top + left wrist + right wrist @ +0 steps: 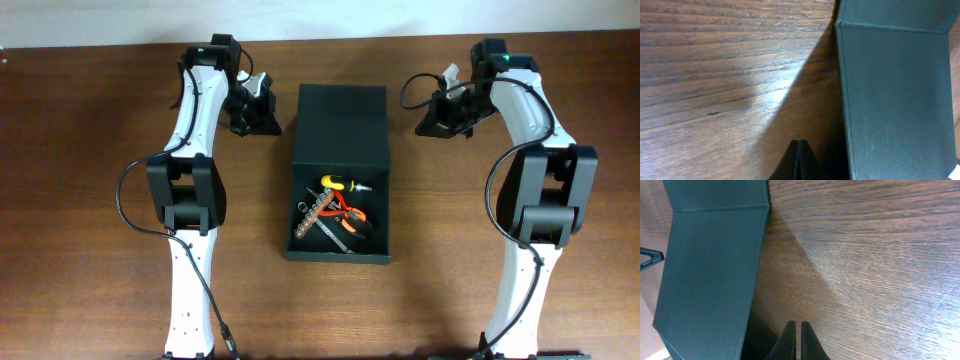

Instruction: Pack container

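The dark green-black container [339, 120] stands at the table's middle with its flap lid laid open toward the back. Its open front half holds hand tools [336, 213]: a yellow-handled screwdriver, orange-handled pliers and a bit holder. My left gripper [268, 108] is shut and empty, just left of the lid, whose side wall fills the right of the left wrist view [895, 100], beside the gripper's fingertips [800, 145]. My right gripper [428, 115] is shut and empty, to the right of the lid, which shows in the right wrist view [710, 275] left of the fingertips [796, 326].
The brown wooden table [90, 200] lies bare on both sides of the container. A pale wall runs along the table's back edge [330, 15].
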You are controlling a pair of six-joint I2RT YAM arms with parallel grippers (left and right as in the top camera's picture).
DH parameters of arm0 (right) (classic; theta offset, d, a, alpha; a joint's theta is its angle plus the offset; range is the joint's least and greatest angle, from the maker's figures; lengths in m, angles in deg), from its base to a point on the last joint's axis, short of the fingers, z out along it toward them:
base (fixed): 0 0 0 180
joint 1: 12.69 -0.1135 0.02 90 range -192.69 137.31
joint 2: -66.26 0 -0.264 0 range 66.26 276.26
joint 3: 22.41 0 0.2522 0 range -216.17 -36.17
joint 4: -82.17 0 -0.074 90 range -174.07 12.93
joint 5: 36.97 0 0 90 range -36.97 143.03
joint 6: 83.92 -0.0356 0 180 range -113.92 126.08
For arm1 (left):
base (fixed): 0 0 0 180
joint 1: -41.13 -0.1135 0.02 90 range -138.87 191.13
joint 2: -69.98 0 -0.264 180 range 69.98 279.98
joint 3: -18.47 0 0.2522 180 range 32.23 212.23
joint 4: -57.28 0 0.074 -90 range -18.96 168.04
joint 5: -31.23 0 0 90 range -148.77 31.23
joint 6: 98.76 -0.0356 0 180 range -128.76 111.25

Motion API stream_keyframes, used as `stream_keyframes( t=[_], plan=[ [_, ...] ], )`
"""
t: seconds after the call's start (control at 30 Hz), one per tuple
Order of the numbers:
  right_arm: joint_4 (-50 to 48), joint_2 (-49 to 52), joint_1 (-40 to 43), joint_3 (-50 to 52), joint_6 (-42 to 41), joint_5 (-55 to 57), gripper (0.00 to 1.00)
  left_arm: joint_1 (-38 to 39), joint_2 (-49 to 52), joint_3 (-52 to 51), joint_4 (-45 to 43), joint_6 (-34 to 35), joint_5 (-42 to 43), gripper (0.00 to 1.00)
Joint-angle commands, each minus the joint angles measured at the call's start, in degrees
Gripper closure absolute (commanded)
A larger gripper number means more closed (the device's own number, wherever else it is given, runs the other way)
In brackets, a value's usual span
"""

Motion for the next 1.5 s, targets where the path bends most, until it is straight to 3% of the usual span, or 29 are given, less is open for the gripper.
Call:
stream_keyframes(
  t=[0.0,1.47],
  plan=[
    [-0.1,1.3,-0.4,0.3,0.2,-2.7,0.96,0.6,1.6,-0.1,0.5,-0.9,1.4,0.98],
    [-0.1,4.4,-3.1,0.5,-1.0,-10.2,0.96,1.9,5.2,-0.5,1.0,-1.0,7.9,0.98]
  ],
)
